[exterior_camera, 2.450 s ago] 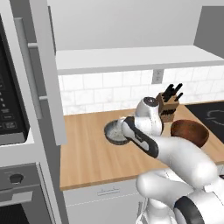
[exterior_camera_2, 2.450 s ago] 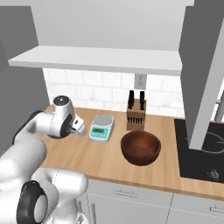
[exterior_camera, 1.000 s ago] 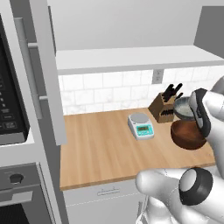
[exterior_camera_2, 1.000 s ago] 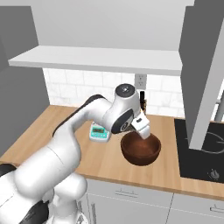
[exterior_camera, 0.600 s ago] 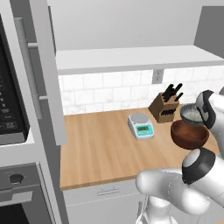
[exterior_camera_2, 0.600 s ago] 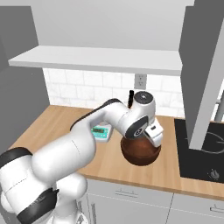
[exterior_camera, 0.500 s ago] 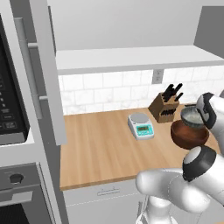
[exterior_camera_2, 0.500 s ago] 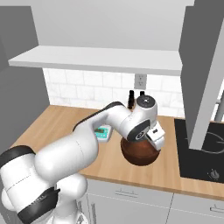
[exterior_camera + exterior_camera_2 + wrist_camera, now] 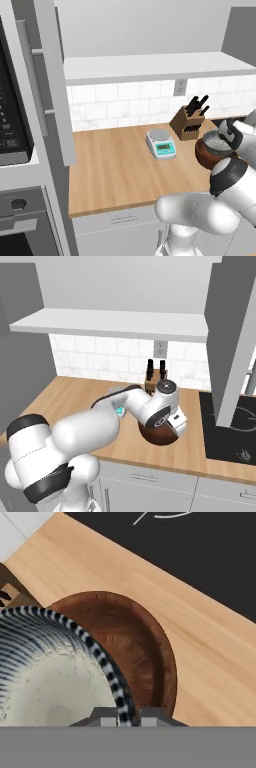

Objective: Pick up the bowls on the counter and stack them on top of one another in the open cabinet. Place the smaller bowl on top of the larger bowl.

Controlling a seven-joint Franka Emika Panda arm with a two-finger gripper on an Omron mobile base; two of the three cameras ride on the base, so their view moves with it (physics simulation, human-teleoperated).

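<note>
Butcher-block wooden counter (image 9: 115,170) carries our landmark, the deep glossy reddish-brown bowl (image 9: 135,642), just right of the brown knife block (image 9: 186,124). We see the small speckled grey bowl (image 9: 50,677) over it, rim clamped in our closed gripper (image 9: 122,714).

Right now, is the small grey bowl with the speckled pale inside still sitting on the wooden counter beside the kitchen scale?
No, the small grey bowl is clamped by its rim in the hand over the reddish-brown bowl.
</note>
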